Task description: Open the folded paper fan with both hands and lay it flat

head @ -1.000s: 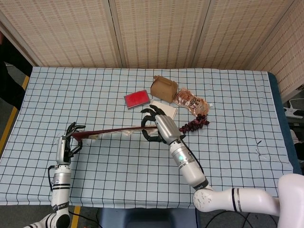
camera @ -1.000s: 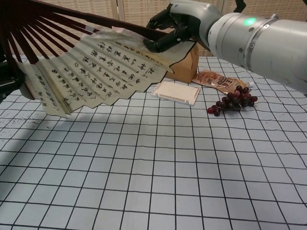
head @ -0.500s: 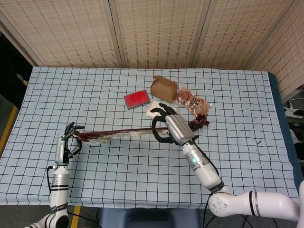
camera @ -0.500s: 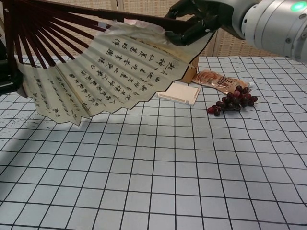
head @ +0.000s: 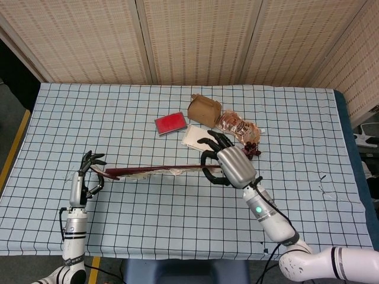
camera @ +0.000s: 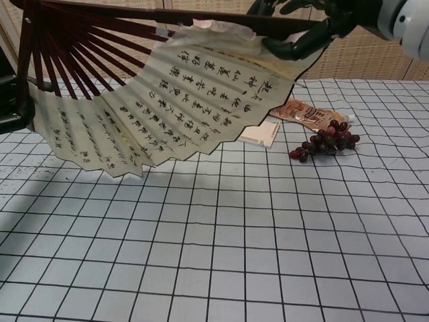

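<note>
The paper fan (camera: 174,94) is cream with black calligraphy and dark ribs, and it hangs part-spread above the table. From the head view it shows edge-on as a thin dark line (head: 157,170). My right hand (camera: 305,23) grips the fan's upper guard rib at its right end, seen also in the head view (head: 230,165). My left hand (head: 87,176) holds the other guard near the pivot; in the chest view only a dark part of it shows at the left edge (camera: 12,107).
On the checked tablecloth (camera: 221,248) behind the fan lie a white flat box (camera: 258,133), a snack packet (camera: 310,114) and dark grapes (camera: 325,141). A red card (head: 170,123) and a brown paper box (head: 204,109) sit further back.
My right hand has moved right with the upper guard rib, spreading the fan wider. The left hand has stayed roughly in place.
</note>
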`<state>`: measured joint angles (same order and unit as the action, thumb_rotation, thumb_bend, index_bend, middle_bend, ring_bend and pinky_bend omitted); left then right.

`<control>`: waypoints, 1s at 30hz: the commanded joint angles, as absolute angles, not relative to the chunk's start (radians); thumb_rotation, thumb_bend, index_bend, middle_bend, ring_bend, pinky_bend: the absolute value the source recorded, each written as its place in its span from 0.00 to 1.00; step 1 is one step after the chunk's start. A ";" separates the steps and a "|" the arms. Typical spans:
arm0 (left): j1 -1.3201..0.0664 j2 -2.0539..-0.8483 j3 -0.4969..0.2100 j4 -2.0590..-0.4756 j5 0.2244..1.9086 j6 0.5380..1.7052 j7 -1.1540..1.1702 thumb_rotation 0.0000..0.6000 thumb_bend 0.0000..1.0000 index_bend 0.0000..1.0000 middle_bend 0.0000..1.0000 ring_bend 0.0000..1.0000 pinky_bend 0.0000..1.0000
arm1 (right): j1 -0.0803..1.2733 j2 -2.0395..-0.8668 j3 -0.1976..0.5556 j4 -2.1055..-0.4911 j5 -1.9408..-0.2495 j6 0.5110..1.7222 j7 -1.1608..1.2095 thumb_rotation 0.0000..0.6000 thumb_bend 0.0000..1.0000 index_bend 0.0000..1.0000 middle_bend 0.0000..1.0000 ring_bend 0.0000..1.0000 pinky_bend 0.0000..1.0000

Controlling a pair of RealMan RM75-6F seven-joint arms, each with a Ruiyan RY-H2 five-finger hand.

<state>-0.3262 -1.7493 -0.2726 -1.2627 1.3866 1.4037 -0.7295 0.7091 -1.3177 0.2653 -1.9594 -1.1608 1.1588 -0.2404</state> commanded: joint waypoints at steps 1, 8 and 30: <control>-0.324 -1.743 -0.277 -1.289 1.363 1.383 -0.742 1.00 0.66 0.35 0.19 0.00 0.07 | 0.690 -1.296 0.249 -1.964 -1.206 1.180 -0.234 1.00 0.53 0.78 0.18 0.00 0.10; -0.332 -1.745 -0.287 -1.281 1.365 1.395 -0.724 1.00 0.66 0.29 0.16 0.00 0.06 | 0.667 -1.293 0.234 -1.933 -1.307 1.222 -0.219 1.00 0.53 0.78 0.18 0.00 0.11; -0.328 -1.728 -0.273 -1.236 1.370 1.392 -0.762 1.00 0.64 0.24 0.14 0.00 0.06 | 0.441 -1.296 -0.033 -1.718 -1.698 1.444 -0.176 1.00 0.53 0.74 0.18 0.00 0.11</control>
